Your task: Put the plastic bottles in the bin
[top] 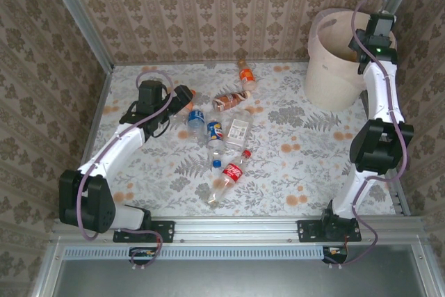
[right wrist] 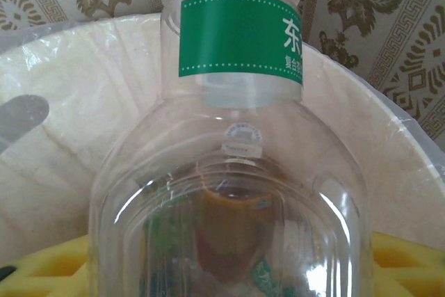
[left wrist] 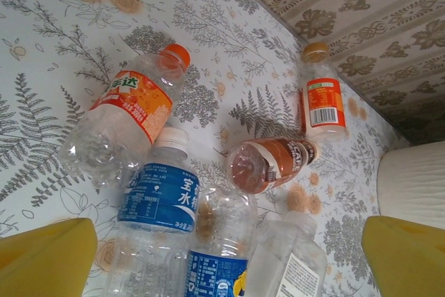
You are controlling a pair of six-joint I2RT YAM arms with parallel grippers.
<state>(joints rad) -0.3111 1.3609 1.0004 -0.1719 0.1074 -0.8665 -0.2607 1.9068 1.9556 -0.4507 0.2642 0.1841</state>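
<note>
A: Start big. How does the table [top: 313,165] look?
B: Loose bottles [top: 222,130] lie in a cluster at its middle, several of them touching. The bin [top: 332,85] stands at the far right corner, well apart from them.
A: And the one in hand?
B: The green-label bottle [right wrist: 236,172] hangs over the bin's mouth. The right gripper [right wrist: 229,266] is opening around its lower body, with yellow pads [right wrist: 407,262] at either side. The bag [right wrist: 24,39] shows along the rim.
A: What could spoil the drop?
B: From above, that gripper sits toward the bin's far-right rim rather than over its centre. Released there, the bottle might clip the rim, bounce out or drag the bag.
A: The left side?
B: The left gripper [left wrist: 226,248] hovers well above the cluster, fingers wide apart with nothing held. Under it a blue-label bottle [left wrist: 156,199] touches an orange-label bottle [left wrist: 132,119] and another blue one.
A: So a crowded pick.
B: I'd judge so. A descending finger could land on a neighbour instead of the table. Closing might pinch two at once, or squirt a round, thin-walled bottle sideways. Anything knocked loose could roll toward the table's edge.
</note>
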